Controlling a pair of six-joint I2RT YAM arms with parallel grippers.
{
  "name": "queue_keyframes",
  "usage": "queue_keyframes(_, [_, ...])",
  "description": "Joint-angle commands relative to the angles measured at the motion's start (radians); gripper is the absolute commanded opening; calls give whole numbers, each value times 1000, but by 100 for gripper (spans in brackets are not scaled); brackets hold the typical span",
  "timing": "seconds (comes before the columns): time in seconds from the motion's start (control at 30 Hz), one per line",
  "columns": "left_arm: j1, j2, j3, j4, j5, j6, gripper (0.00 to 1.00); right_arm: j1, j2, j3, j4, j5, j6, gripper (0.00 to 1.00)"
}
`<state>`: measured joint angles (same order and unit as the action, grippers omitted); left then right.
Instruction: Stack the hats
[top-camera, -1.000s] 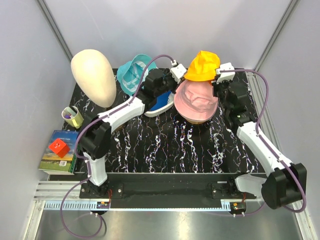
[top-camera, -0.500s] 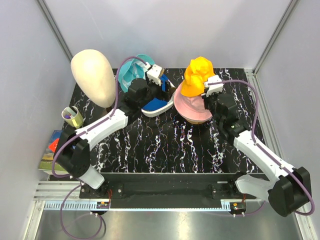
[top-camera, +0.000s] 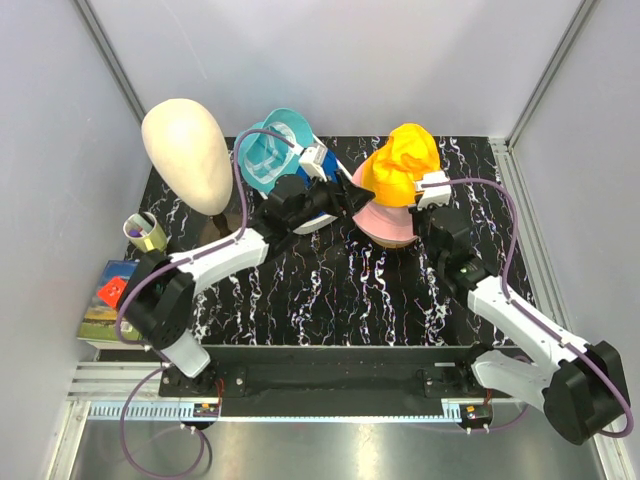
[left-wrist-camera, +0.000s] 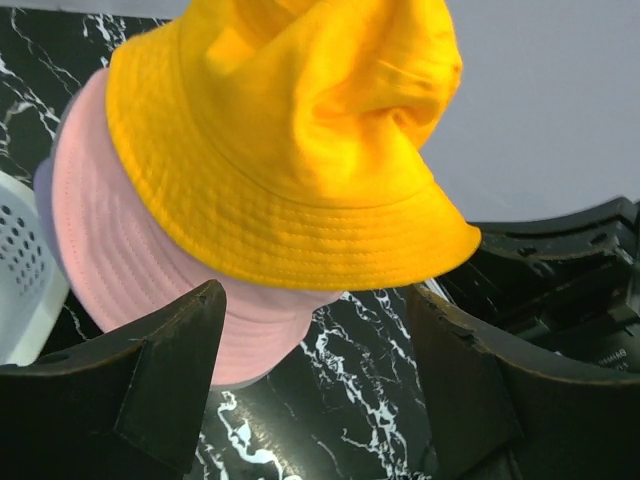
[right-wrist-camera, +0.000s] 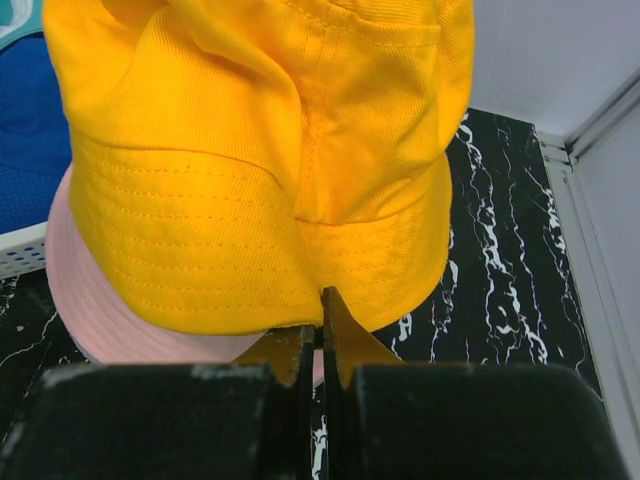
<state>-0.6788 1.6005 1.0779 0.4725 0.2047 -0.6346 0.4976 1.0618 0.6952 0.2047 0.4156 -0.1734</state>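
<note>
an orange-yellow bucket hat (top-camera: 400, 165) sits tilted, its crown crumpled, on top of a pink bucket hat (top-camera: 388, 222) at the far side of the black marbled worktop (top-camera: 330, 290). the right fingers (right-wrist-camera: 310, 345) are pressed together on the orange-yellow hat's brim, at the pink hat's right edge. the left fingers (left-wrist-camera: 195, 320) are spread wide just left of the pink hat, holding nothing, with both hats framed between them. a royal-blue hat (right-wrist-camera: 25, 140) and a white perforated basket (left-wrist-camera: 25, 270) lie just left of the pink hat, a teal bucket hat (top-camera: 265, 155) farther left, and a cream mannequin head (top-camera: 188, 155) beyond that.
</note>
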Motion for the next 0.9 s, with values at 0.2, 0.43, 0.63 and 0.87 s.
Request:
queue_keyframes(0.2, [2, 107, 1, 235, 12, -201, 72, 7, 13, -55, 16, 160, 132, 0])
queue_keyframes(0.43, [2, 157, 26, 275, -20, -226, 71, 7, 30, -66, -5, 152, 167, 0])
queue_keyframes(0.63, [4, 188, 54, 222, -31, -235, 70, 9, 24, -66, -7, 140, 167, 0])
queue_keyframes(0.87, [4, 228, 50, 354, -22, -286, 70, 9, 35, -65, -13, 126, 167, 0])
